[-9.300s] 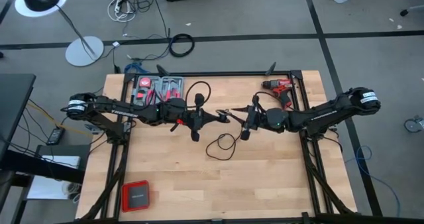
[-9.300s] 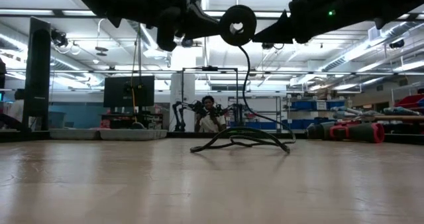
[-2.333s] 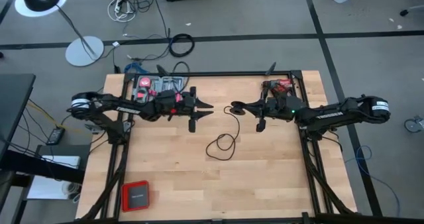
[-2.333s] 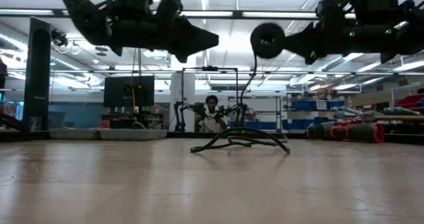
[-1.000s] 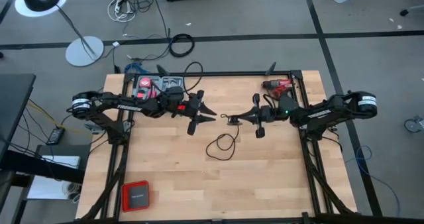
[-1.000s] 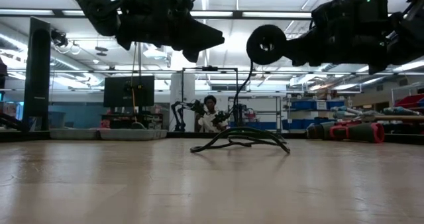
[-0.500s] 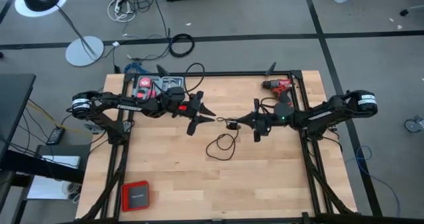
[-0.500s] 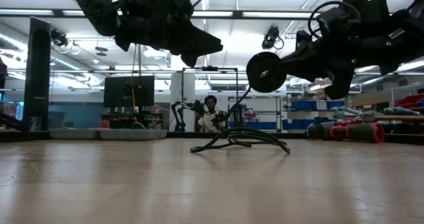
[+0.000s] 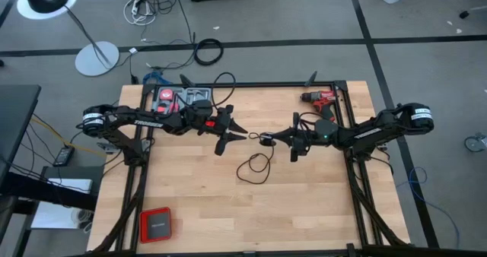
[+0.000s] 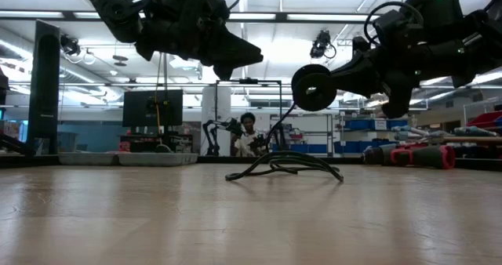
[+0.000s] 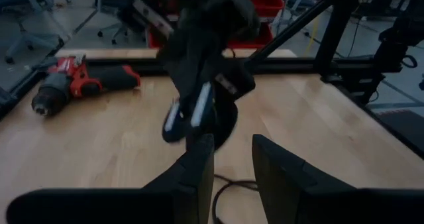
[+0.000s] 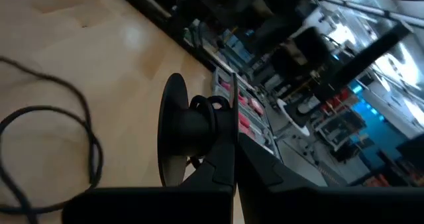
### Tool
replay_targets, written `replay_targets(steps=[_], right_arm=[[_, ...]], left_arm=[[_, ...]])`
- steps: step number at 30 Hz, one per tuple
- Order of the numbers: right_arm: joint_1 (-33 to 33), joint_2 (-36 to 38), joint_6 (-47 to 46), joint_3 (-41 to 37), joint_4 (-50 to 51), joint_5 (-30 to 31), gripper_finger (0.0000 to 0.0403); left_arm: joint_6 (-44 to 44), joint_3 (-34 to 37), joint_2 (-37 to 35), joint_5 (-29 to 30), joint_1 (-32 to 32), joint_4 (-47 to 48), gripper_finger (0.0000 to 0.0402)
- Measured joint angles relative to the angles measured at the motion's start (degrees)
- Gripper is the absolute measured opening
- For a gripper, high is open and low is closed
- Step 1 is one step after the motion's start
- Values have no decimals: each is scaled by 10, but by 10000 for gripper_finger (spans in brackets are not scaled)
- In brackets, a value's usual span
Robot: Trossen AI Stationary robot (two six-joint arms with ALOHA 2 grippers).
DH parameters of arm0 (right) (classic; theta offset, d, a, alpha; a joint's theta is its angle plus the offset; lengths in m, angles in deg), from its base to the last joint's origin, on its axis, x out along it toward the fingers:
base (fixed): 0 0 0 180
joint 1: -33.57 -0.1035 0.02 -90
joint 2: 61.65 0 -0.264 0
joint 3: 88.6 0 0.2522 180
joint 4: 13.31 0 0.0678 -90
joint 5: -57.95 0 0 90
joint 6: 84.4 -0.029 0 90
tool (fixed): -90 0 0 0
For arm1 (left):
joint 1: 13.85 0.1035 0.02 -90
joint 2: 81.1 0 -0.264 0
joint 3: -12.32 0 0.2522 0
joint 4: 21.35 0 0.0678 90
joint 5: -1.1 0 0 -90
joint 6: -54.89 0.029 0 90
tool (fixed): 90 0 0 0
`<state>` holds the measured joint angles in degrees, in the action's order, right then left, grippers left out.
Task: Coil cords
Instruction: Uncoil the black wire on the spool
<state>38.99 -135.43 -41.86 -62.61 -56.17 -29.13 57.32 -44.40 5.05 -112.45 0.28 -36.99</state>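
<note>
The right gripper (image 9: 268, 139) hung above the middle of the wooden table (image 9: 304, 211), its fingers pressed together on a small black spool (image 10: 312, 87) (a round disc on a short hub, seen edge-on in the right wrist view (image 12: 179, 131)). From that spool the thin black cord (image 9: 256, 166) dropped to the tabletop, where most of it lay in a loose, untidy loop just nearer the front edge than the two grippers; in the low view the slack rested as a flat tangle (image 10: 284, 165) on the wood. The left gripper (image 9: 242, 132) was held in the air just beside the spool, facing the right one, its two fingers (image 11: 192, 177) parted with a clear gap and nothing between them. In the left wrist view the spool and the right arm's fingers stood directly ahead. A red drill (image 9: 319, 98) lay near the far right corner of the table, a grey tool case (image 9: 180, 99) sat at the far edge behind the left arm, and a small red box (image 9: 157, 225) rested near the front left corner. A person (image 10: 249, 136) sat in the room beyond the table.
</note>
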Motion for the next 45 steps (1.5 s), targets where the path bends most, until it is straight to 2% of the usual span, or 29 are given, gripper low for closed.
replay_targets(steps=[3, 5, 9, 17, 21, 22, 25, 32, 34, 37, 42, 43, 45], right_arm=[[7, 1, -34, 0, -34, -1, 0], [13, 6, -43, 0, -58, -41, 0], [28, 19, -74, 0, -95, -178, 0], [66, 24, -276, 0, -171, -430, 0], [76, 24, -371, 0, -244, -596, 0], [76, 24, -387, 0, -267, -618, 0], [73, 24, -418, 0, -321, -619, 0], [73, 27, -439, 11, -323, -610, 0], [73, 27, -439, 12, -320, -587, 0], [73, 27, -417, 12, -266, -508, 0], [66, 27, -299, 12, -133, -289, 0], [62, 27, -284, 12, -124, -261, 0], [58, 27, -259, 12, -129, -246, 0]], left_arm=[[2, 0, 0, 10, 0, 9, 106], [1, 0, 0, 9, -1, 6, 106], [1, 0, 0, -6, -8, -5, 106], [17, 0, 0, -14, -21, -8, 106], [18, 0, 0, -15, -26, -9, 106], [18, 0, 0, -15, -26, -9, 106], [17, 0, 0, -15, -27, -9, 106], [15, 0, 0, -18, -27, -8, 106], [15, 0, 0, -29, -27, -8, 106], [17, 0, 0, -42, -27, -9, 106], [34, 0, 0, -28, -27, -9, 106], [35, 0, 0, -19, -27, -8, 106], [35, 0, 0, 5, -27, -7, 106]])
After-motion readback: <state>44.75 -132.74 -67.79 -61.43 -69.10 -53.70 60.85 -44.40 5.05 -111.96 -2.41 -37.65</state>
